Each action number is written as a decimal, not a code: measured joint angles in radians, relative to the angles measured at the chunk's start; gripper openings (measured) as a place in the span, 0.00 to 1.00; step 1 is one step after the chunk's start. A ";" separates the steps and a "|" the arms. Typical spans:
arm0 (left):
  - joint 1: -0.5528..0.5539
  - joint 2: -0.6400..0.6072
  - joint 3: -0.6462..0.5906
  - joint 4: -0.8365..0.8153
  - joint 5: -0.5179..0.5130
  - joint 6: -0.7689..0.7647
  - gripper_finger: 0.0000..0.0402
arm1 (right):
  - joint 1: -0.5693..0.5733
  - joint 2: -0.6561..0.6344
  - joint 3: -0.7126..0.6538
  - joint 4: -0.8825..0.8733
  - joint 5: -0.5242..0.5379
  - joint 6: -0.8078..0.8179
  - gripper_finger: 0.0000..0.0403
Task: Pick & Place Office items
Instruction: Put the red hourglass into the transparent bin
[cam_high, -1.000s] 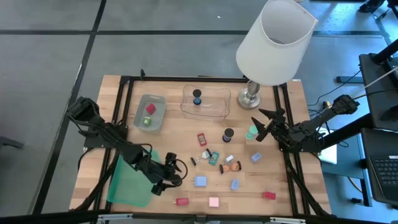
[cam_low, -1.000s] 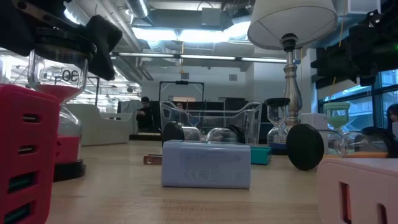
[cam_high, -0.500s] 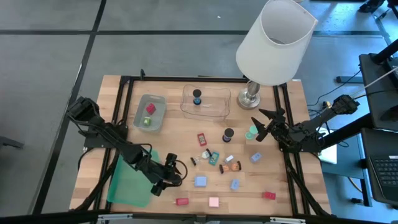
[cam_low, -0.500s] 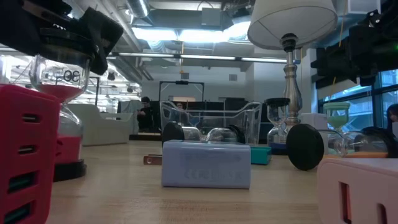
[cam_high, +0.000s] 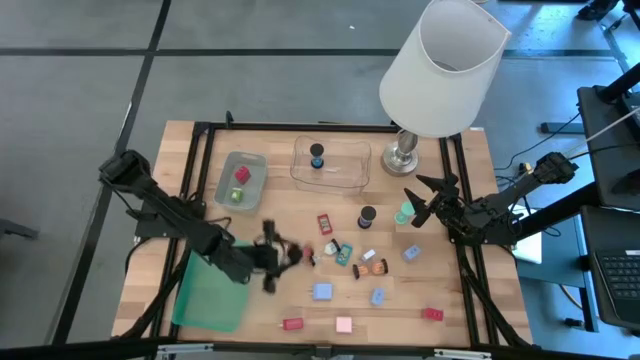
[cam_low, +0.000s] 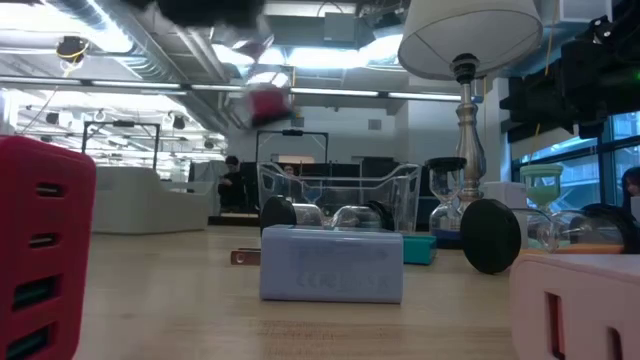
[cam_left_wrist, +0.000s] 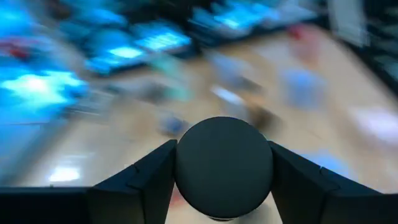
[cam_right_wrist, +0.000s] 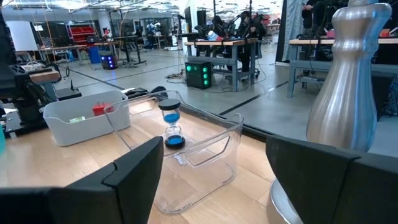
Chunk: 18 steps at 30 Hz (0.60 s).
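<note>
My left gripper (cam_high: 280, 256) is above the table's front left, shut on a red sand timer (cam_low: 264, 100) with dark round end caps; it is blurred in the high and low views. My right gripper (cam_high: 420, 200) waits open at the right edge, near the lamp foot, with nothing between its fingers (cam_right_wrist: 130, 174). Other office items lie across the middle of the table: a blue block (cam_high: 322, 291), a red block (cam_high: 292, 324), a pink block (cam_high: 344, 324) and a dark-capped timer (cam_high: 367, 216) standing on its base. My left gripper pinches the timer's dark round end cap (cam_left_wrist: 224, 167) between its two fingers, one on each side of the rim. The cap faces the wrist camera, so the timer lies along the fingers. It is lifted clear of the table (cam_low: 264, 100).
A clear tray (cam_high: 330, 163) with a blue timer stands at the back, and left of it a small grey tray (cam_high: 241, 180) holds red and green pieces. A flat green lid (cam_high: 208, 290) lies at the front left. The white-shaded lamp (cam_high: 440, 70) towers at the back right.
My left gripper has taken hold of the red sand timer that stood at the front left. It has risen and swung toward the table's far side, tipping from pointing steeply down to nearly level. The timer has come off the table and tipped with it.
</note>
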 joint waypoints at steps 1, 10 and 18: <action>0.013 -0.020 0.000 0.029 -0.083 0.023 0.55 | 0.000 0.000 0.000 0.000 0.000 0.000 0.72; 0.331 -0.109 0.001 0.173 -0.126 0.113 0.54 | 0.000 0.000 0.000 0.000 0.000 0.000 0.72; 0.689 -0.074 0.000 0.047 0.287 -0.159 0.54 | 0.000 0.000 0.000 0.000 0.000 0.000 0.72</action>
